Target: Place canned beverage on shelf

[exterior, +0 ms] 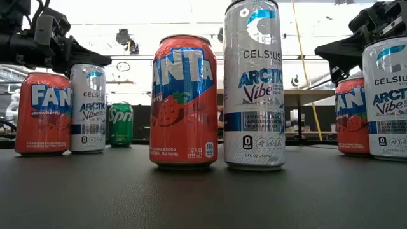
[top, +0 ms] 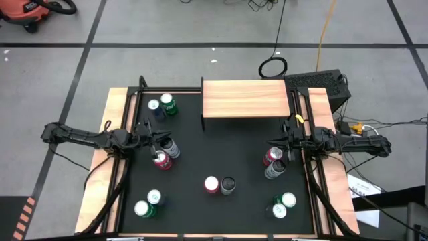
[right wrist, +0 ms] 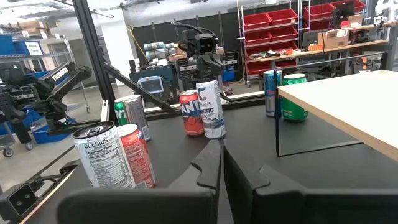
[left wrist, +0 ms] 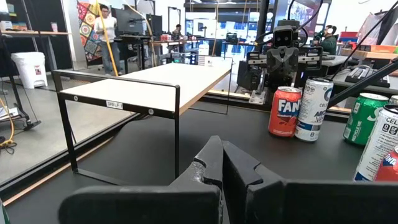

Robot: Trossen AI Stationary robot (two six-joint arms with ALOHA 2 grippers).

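Note:
Several beverage cans stand upright in pairs on the black mat (top: 221, 144). A red Fanta can (exterior: 184, 102) and a silver Celsius can (exterior: 253, 86) stand at the near middle. The shelf (top: 244, 98), a light-wood top on thin black legs, stands at the far middle with nothing on it. My left gripper (top: 155, 136) hovers shut above the left pair, a red and a silver can (top: 165, 154). My right gripper (top: 274, 142) hovers shut above the right red and silver pair (top: 273, 163). Both point level toward the table's middle and touch nothing.
A blue and a green can (top: 160, 107) stand at the far left beside the shelf. Green cans stand near the front left (top: 147, 204) and front right (top: 283, 205). A wooden frame (top: 117, 100) borders the mat. Bare mat lies between the shelf and the middle pair.

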